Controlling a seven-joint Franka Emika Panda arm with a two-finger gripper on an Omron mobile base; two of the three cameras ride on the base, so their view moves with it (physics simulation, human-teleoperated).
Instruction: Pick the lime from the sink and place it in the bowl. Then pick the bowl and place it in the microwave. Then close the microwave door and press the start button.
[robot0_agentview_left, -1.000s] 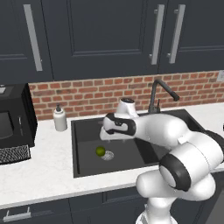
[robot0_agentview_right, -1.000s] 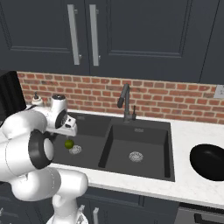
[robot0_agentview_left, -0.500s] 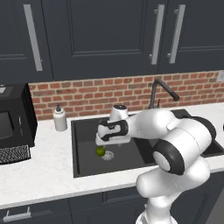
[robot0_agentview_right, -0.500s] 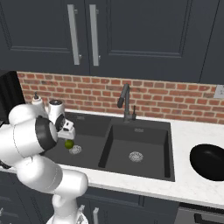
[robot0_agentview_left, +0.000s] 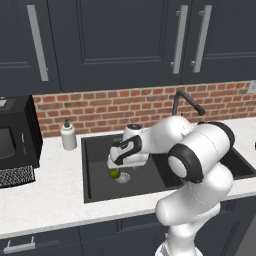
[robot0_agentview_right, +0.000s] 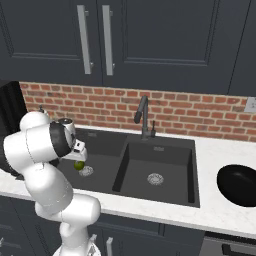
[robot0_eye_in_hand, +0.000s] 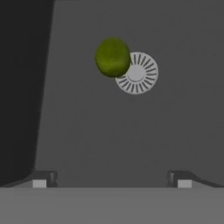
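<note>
The gripper (robot0_eye_in_hand: 112, 181) is held wide open and empty above the lime (robot0_eye_in_hand: 113, 57), beside the sink (robot0_agentview_left: 95, 185) strainer (robot0_eye_in_hand: 139, 73).

Landmark: red-brown brick backsplash wall (robot0_agentview_left: 125, 107), a horizontal band running the width of the kitchen.

Above the brick: dark navy panelled upper cabinet doors (robot0_agentview_left: 115, 40), each fitted with a straight vertical silver bar handle (robot0_agentview_left: 177, 40).

Below the brick: pale speckled stone countertop (robot0_agentview_left: 50, 192), meeting the brick at its rear edge.

On the countertop, against the brick's left stretch: small white soap dispenser bottle (robot0_agentview_left: 68, 136), upright.

On the brick's far right end: pale rectangular wall outlet plate (robot0_agentview_right: 251, 105).

Beneath the countertop: dark navy lower cabinet fronts (robot0_agentview_left: 75, 240), one with a horizontal silver handle.

Light: even, soft, without strong shadows.
</note>
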